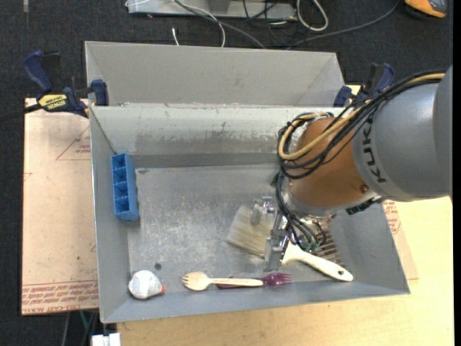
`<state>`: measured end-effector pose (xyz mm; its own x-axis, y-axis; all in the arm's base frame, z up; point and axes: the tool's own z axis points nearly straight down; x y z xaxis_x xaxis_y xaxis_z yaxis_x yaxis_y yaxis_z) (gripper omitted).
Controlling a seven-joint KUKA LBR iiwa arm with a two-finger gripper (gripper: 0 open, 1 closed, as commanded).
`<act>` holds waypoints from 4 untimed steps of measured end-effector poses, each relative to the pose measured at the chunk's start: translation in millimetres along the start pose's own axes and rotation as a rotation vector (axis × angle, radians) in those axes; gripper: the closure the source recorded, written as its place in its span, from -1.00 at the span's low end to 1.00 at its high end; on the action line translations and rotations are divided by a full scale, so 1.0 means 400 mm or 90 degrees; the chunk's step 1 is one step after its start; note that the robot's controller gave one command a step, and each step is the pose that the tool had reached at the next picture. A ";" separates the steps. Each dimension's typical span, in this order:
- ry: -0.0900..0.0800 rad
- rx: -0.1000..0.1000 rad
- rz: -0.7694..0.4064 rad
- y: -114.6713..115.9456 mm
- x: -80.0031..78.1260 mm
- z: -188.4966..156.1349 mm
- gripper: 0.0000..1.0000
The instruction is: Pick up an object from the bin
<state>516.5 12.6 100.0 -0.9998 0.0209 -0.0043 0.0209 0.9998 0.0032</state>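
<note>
My gripper (276,241) hangs low in the bin's right half, under the orange wrist cover. It stands right over a brush with tan bristles (245,234) and a white handle (325,267), about where bristles and handle meet. The brush lies flat on the bin floor, bristles pointing left. Just in front of it, near the front wall, lies a cream spork overlapping a purple fork.
A blue ice-cube tray (124,186) leans along the left wall. A white rounded lump with an orange spot (145,285) sits in the front left corner. The arm and its cables cover the bin's right side. Bare floor stretches across the middle and left.
</note>
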 end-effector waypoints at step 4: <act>0.001 -0.001 0.045 0.010 -0.026 0.066 1.00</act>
<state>527.3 16.6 73.7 -0.9958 0.0920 -0.0022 0.0920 0.9957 0.0056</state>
